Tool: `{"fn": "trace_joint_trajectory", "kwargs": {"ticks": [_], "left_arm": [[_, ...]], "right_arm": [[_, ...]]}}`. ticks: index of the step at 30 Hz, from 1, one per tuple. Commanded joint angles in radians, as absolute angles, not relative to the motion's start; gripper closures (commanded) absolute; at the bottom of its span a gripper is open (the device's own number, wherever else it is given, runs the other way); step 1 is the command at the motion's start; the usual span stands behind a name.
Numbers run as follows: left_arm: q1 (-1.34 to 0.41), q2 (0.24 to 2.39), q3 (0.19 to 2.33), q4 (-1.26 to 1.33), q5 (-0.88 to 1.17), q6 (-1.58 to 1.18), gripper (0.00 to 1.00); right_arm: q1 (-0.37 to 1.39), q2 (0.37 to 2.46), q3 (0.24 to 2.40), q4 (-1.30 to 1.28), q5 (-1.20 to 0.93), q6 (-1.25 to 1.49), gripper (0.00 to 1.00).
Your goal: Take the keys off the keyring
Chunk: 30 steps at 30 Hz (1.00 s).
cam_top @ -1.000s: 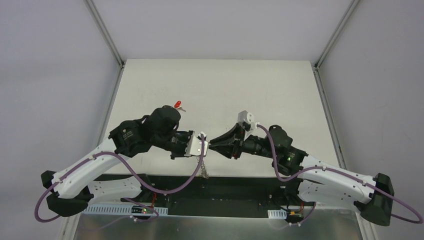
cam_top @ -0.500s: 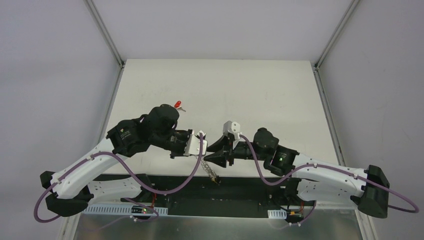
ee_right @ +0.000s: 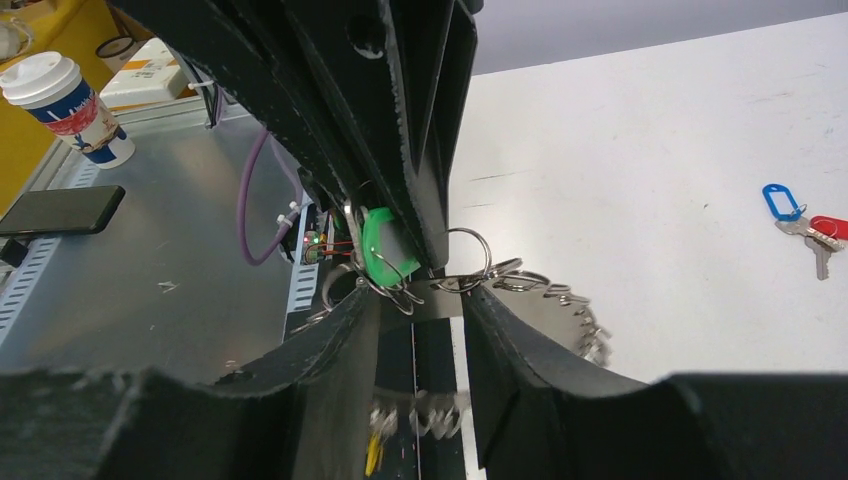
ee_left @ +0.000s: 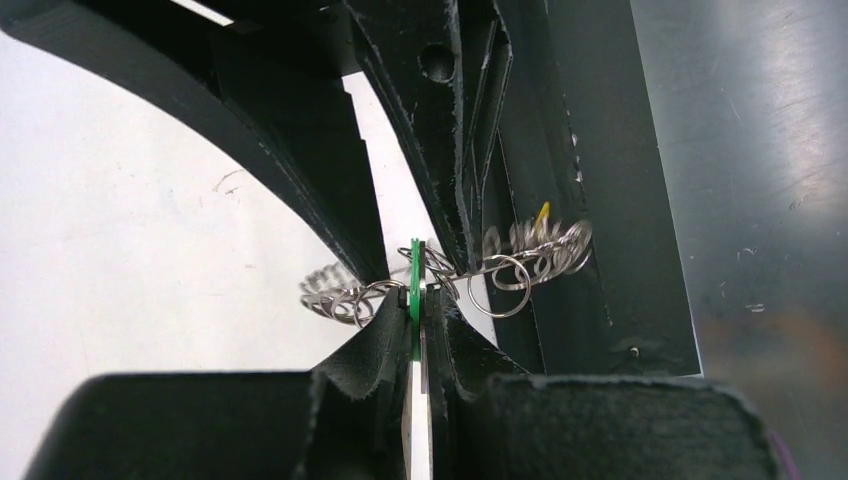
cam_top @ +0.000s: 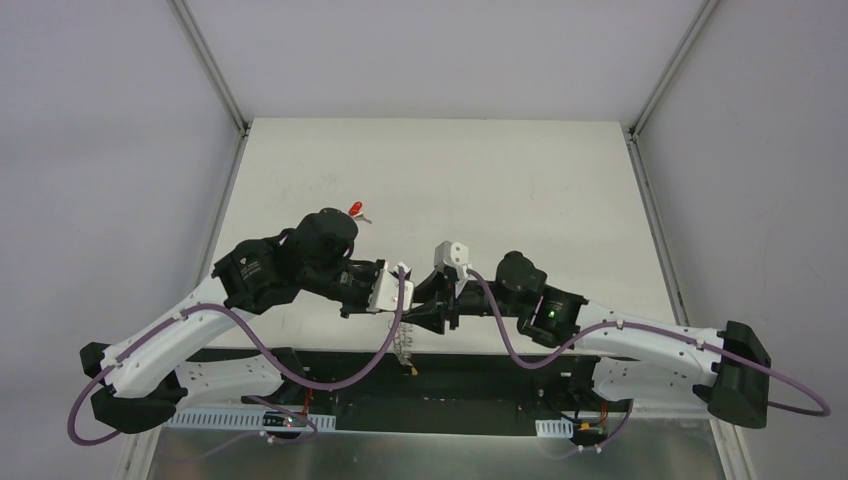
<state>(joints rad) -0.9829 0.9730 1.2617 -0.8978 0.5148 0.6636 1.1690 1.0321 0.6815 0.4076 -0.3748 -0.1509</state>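
Left gripper (ee_left: 414,305) pinches the green key (ee_right: 383,243) (over near edge of table (cam_top: 520,190)), right gripper (ee_right: 422,305) jaws apart astride the keyring (ee_right: 575,310).

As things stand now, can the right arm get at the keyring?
Probably yes. The right gripper is open and straddles the keyring, with nothing between them. The left gripper, shut on the green key, sits very close, so room there looks tight.

keyring (ee_left: 530,255) between left end effector (ee_left: 416,300) and right end effector (ee_right: 420,298), keys (ee_right: 812,230) behind on table (cam_top: 480,190)
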Motion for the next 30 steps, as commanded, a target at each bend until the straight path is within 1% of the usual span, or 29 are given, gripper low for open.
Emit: {"fn": "trace_joint_trajectory", "kwargs": {"ticks": [1, 3, 4, 5, 6, 7, 8, 11, 17, 21, 25, 26, 27, 28, 29, 30], "left_arm": [[-0.992, 0.966, 1.302, -0.848, 0.563, 0.683, 1.0], [-0.992, 0.965, 1.304, -0.847, 0.56, 0.687, 1.0], [-0.993, 0.965, 1.305, -0.847, 0.557, 0.686, 1.0], [-0.991, 0.965, 1.307, -0.847, 0.554, 0.687, 1.0], [-0.991, 0.963, 1.308, -0.847, 0.55, 0.687, 1.0], [-0.992, 0.961, 1.308, -0.847, 0.543, 0.686, 1.0], [-0.993, 0.959, 1.31, -0.847, 0.536, 0.687, 1.0], [-0.991, 0.957, 1.302, -0.847, 0.523, 0.693, 1.0], [-0.991, 0.954, 1.272, -0.833, 0.505, 0.706, 1.0], [-0.992, 0.948, 1.24, -0.815, 0.477, 0.739, 1.0], [-0.991, 0.939, 1.197, -0.773, 0.45, 0.773, 1.0], [-0.991, 0.934, 1.175, -0.756, 0.443, 0.776, 1.0], [-0.991, 0.929, 1.157, -0.733, 0.439, 0.778, 1.0], [-0.991, 0.922, 1.136, -0.71, 0.435, 0.778, 1.0], [-0.991, 0.911, 1.116, -0.683, 0.433, 0.777, 1.0], [-0.991, 0.904, 1.096, -0.663, 0.433, 0.777, 1.0]], "right_arm": [[1.176, 1.049, 0.735, 0.477, -0.419, -0.171, 0.58], [1.177, 1.055, 0.737, 0.481, -0.436, -0.17, 0.6], [1.178, 1.056, 0.739, 0.482, -0.446, -0.169, 0.63], [1.178, 1.059, 0.739, 0.481, -0.46, -0.17, 0.7], [1.178, 1.061, 0.741, 0.478, -0.469, -0.17, 0.81], [1.178, 1.061, 0.743, 0.472, -0.474, -0.169, 0.89], [1.177, 1.058, 0.742, 0.467, -0.475, -0.167, 0.95], [1.178, 1.036, 0.723, 0.482, -0.47, -0.159, 1.0], [1.178, 0.969, 0.659, 0.537, -0.368, -0.116, 1.0], [1.178, 0.941, 0.601, 0.6, -0.295, -0.042, 1.0], [1.178, 0.942, 0.554, 0.61, -0.237, 0.034, 1.0], [1.178, 0.944, 0.546, 0.609, -0.229, 0.05, 0.93], [1.179, 0.949, 0.541, 0.604, -0.221, 0.061, 0.83], [1.18, 0.95, 0.537, 0.593, -0.21, 0.064, 0.74], [1.185, 0.951, 0.537, 0.571, -0.192, 0.063, 0.66], [1.19, 0.948, 0.537, 0.553, -0.171, 0.056, 0.62]]}}
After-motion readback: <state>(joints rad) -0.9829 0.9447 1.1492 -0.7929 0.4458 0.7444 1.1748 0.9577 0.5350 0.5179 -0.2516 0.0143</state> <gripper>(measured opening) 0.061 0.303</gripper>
